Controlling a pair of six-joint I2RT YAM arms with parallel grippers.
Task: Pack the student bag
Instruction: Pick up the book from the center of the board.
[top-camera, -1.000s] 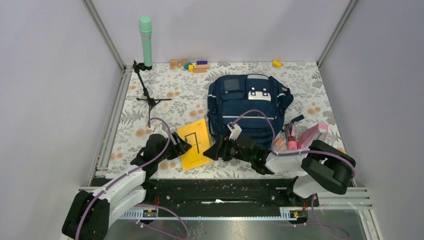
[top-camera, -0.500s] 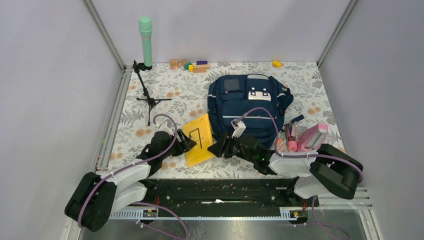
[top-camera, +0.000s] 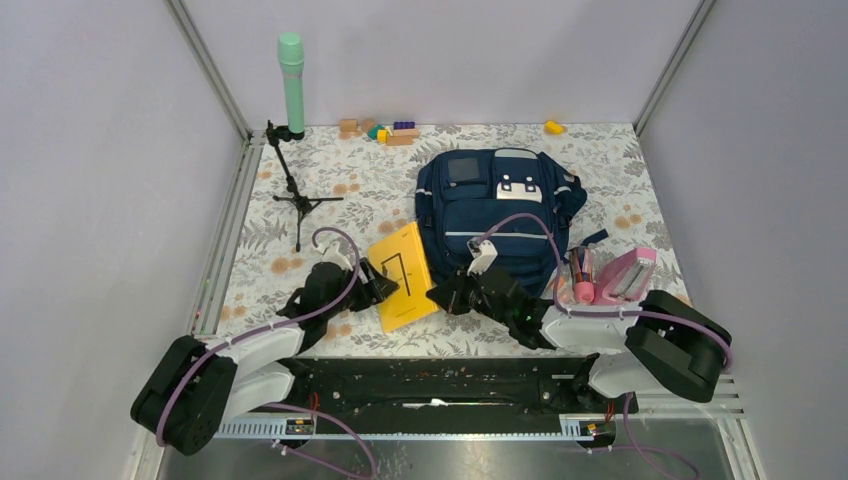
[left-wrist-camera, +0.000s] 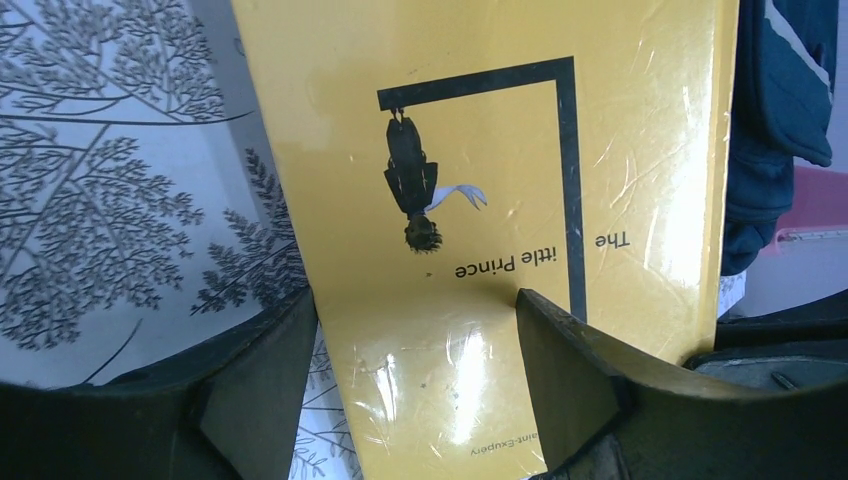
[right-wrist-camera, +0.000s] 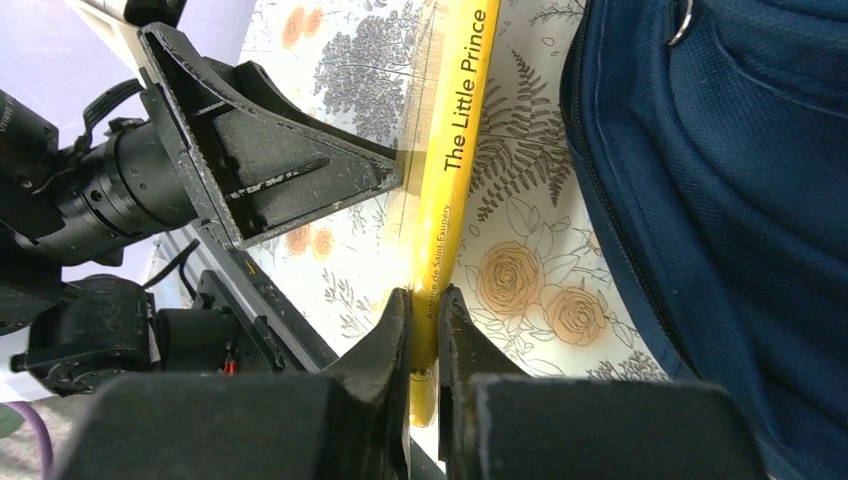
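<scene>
The student bag lies flat at mid table, navy blue with pale stripes. At its near left corner a yellow book, "The Little Prince", is tipped up off the cloth. My right gripper is shut on the near end of the book's spine, with the bag just to its right. My left gripper is open on the book's other side. Its fingers are at the middle of the yellow cover's left edge. From above, the left gripper and right gripper flank the book.
A pink pencil case and some pens lie right of the bag. A small tripod with a green cylinder stands at the back left. Toy blocks and a yellow block sit along the back wall.
My right gripper has closed on the book's spine. The book has shifted right toward the bag and tipped up, and my left gripper has followed it.
</scene>
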